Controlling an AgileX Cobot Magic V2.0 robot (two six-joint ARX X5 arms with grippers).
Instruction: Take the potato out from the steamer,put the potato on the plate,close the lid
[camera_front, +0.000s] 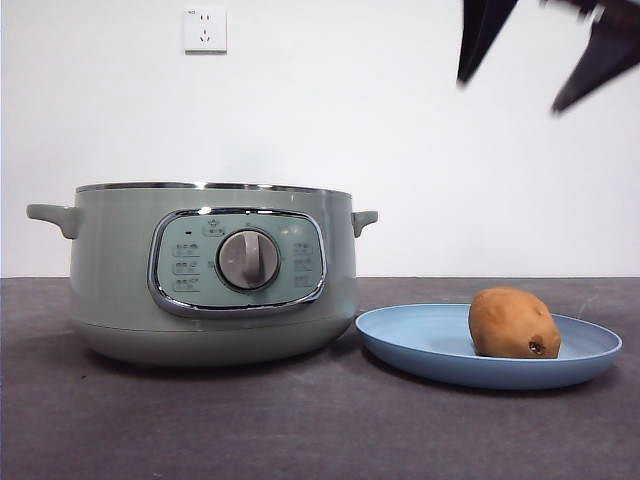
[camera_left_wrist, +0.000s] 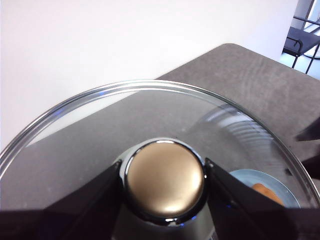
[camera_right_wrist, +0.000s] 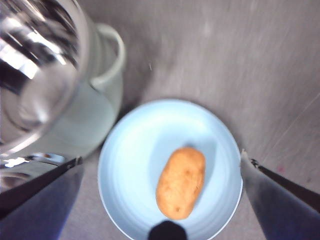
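The potato lies on the light-blue plate, to the right of the sage-green steamer, which stands open with no lid. My right gripper is open and empty, high above the plate; its wrist view looks down on the potato, the plate and the steamer. My left gripper is shut on the knob of the glass lid and holds it in the air, out of the front view. The lid is not yet over the steamer.
The dark grey table runs in front of a white wall with a socket. The steamer's side handle points toward the plate. A table corner and a dark railing lie beyond it.
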